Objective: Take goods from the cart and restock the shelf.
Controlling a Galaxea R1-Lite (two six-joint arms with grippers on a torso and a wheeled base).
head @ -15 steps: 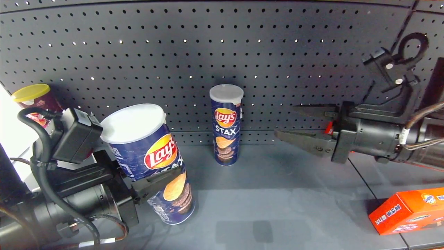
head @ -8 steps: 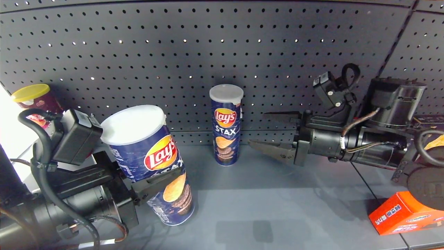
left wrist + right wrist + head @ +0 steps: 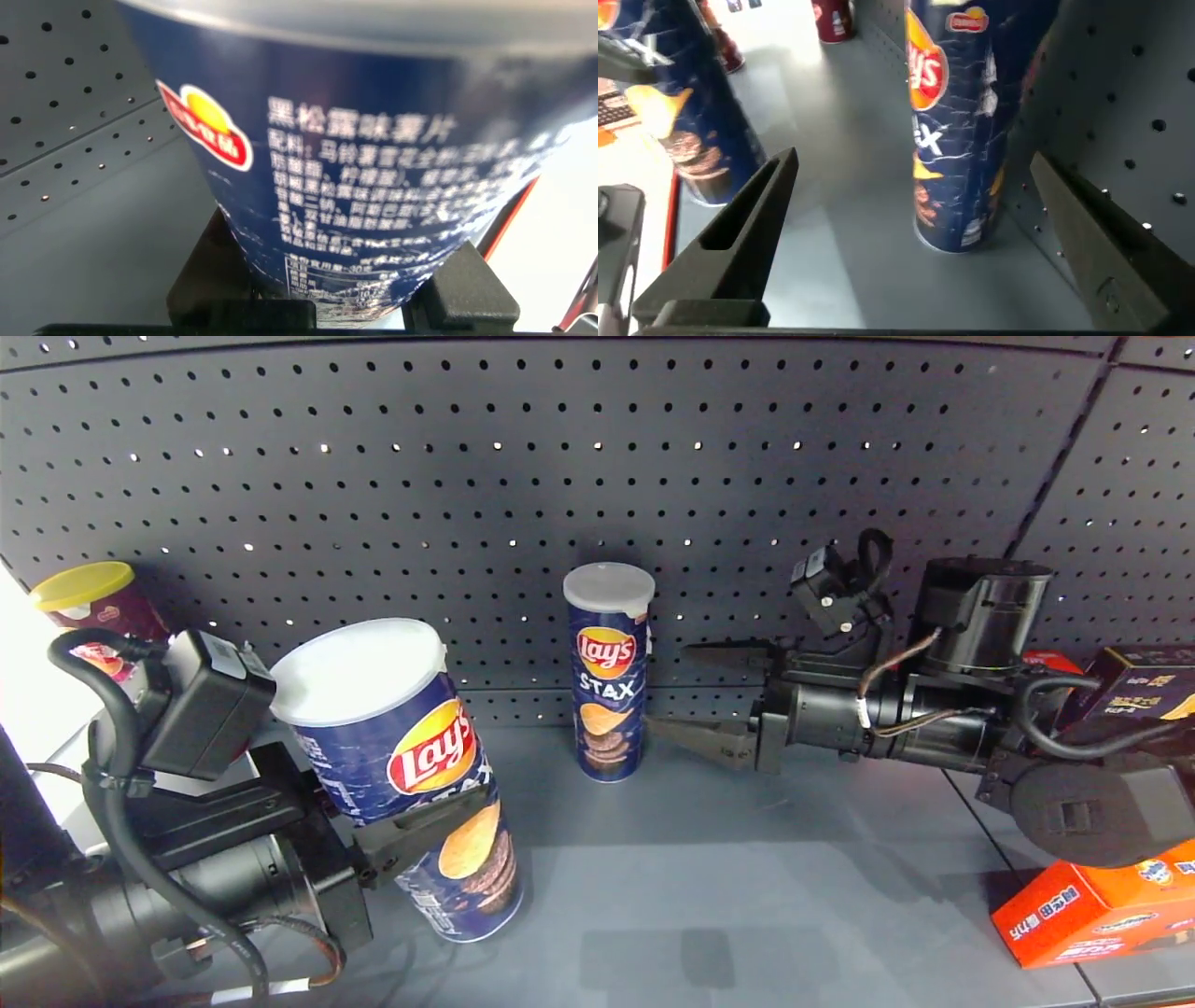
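Head view: left gripper (image 3: pixel 415 817) has its jaws clamped on a blue chips can (image 3: pixel 401 747) at the front left of the shelf (image 3: pixel 747 896). The can is tilted, lid leaning left. Its base is at shelf level; can't tell if it touches. A second blue can (image 3: pixel 607 677) stands upright at the back, just in front of the pegboard (image 3: pixel 560 457). Right gripper (image 3: pixel 672 689) comes in from the right, jaws spread, tips just short of that can and not touching it. Orange box (image 3: pixel 1092 915) lies front right, dark box (image 3: pixel 1144 686) behind it, yellow-lidded can (image 3: pixel 89 593) far left.

Left wrist view: adds the held can's back label (image 3: pixel 374 168) and both jaws pressed on its lower body, one each side. Pegboard and shelf behind.

Right wrist view: standing can (image 3: pixel 957 121) sits ahead of the gap between the open jaws, base flat on the shelf, close to the pegboard. The held can (image 3: pixel 691 112) is well apart from it, with a small red can (image 3: pixel 833 19) farther off.
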